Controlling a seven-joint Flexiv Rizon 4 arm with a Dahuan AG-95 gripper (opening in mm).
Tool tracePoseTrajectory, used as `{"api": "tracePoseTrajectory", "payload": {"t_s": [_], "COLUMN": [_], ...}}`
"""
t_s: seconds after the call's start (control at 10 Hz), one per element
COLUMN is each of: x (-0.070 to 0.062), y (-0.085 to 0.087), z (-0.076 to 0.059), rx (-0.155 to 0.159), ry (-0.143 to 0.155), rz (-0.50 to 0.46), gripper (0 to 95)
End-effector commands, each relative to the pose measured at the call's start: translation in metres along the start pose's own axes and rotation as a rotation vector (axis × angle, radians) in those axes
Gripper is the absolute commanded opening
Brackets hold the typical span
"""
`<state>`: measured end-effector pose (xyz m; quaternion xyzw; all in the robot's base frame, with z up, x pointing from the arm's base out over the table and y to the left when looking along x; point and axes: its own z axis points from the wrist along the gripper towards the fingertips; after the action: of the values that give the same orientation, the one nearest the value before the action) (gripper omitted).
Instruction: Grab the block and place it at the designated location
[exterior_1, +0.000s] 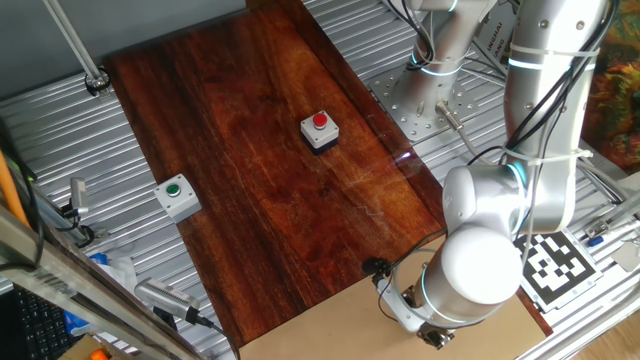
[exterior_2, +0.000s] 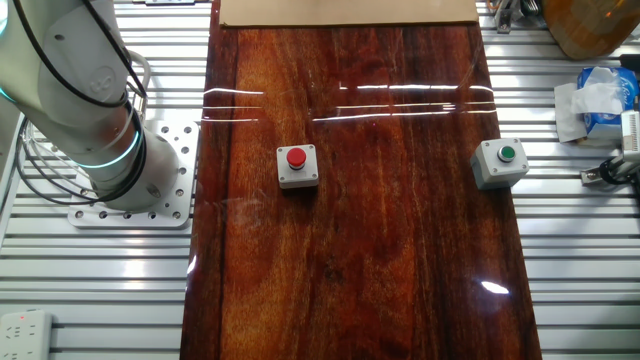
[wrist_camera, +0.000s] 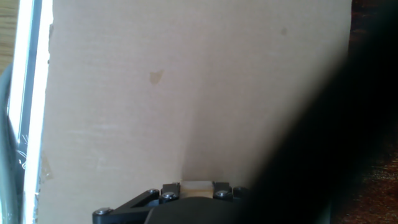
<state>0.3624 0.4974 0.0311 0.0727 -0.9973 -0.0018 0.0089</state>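
Setting: dark polished wood bench (exterior_2: 360, 250) lying on ribbed aluminium rails, seen from two sides and from the hand.
Arm: white Rizon arm (exterior_1: 480, 260) bent low over the near right corner in one fixed view; in the other fixed view only its base and lower links show, at far left.
Cardboard sheet (wrist_camera: 186, 93): flat tan sheet on the end of the wood, filling most of the hand view.
End effector (wrist_camera: 196, 190): pointed down at the sheet; its dark body crosses the bottom edge of the hand view, and a large dark blur covers the right side.
Block (wrist_camera: 196, 186): a small pale tan face sits between the screwed finger plates at the bottom of the hand view; it reads as the block clamped between the fingers, though little of it shows.
Grip state: judged clenched on the block; in one fixed view the wrist hides the fingers.
Designated location: no dark round dot can be made out; only a faint tan stain (wrist_camera: 155, 76) and a smaller speck mark the sheet.
Deciding relation: which way the dot lies from the held block cannot be told; it may lie under the dark blur or below the fingers.
Other items: red button box (exterior_2: 297, 165) mid-bench, green button box (exterior_2: 499, 162) at the wood's edge, black-and-white tag (exterior_1: 552, 265) beside the arm.
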Motion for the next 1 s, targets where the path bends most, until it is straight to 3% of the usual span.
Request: {"api": "tracePoseTrajectory", "payload": {"t_s": [0.1, 0.2, 0.3, 1.0], "x": [0.0002, 0.0002, 0.0002, 0.0001], "y": [-0.0002, -0.0003, -0.0003, -0.0004], "z": [-0.0002, -0.0002, -0.0002, -0.0003], "rx": [0.000, 0.000, 0.000, -0.001], "ry": [-0.001, -0.001, -0.001, -0.001], "rz": [-0.004, -0.009, -0.011, -0.015], "gripper": [19.0, 19.0, 38.0, 38.0]}}
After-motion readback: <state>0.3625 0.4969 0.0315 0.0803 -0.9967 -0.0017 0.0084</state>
